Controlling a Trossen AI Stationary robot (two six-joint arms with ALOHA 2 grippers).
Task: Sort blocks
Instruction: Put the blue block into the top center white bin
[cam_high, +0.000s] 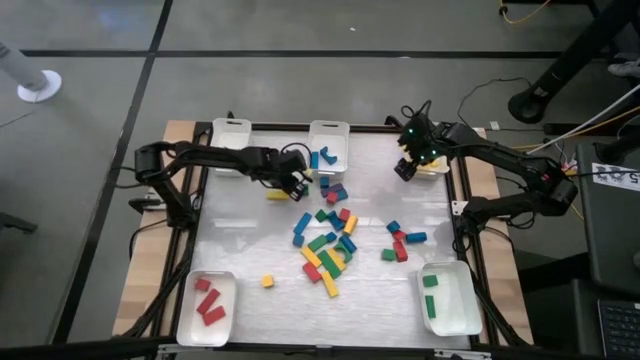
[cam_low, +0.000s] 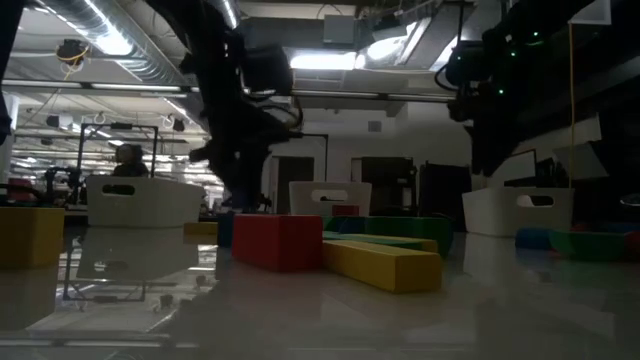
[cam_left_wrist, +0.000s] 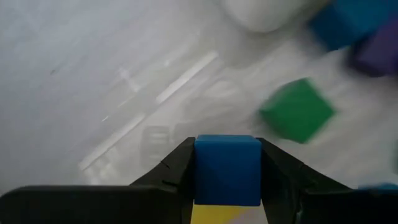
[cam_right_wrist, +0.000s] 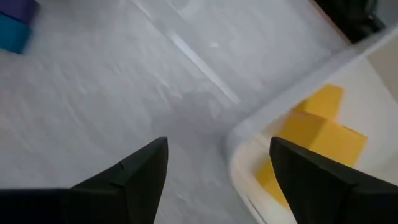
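While the left tool (cam_left_wrist: 227, 180) grips a blue block (cam_left_wrist: 227, 167) by its flat sides, the right tool (cam_right_wrist: 217, 168) hangs wide. Judging by its look, the block is light, stiff and smooth, so flat opposite faces suit best.

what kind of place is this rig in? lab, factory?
Probably a robotics lab or open workshop. The low view shows exposed ceiling ducts with strip lights and benches with a person behind the table. From above, cables trail over a bare grey floor.
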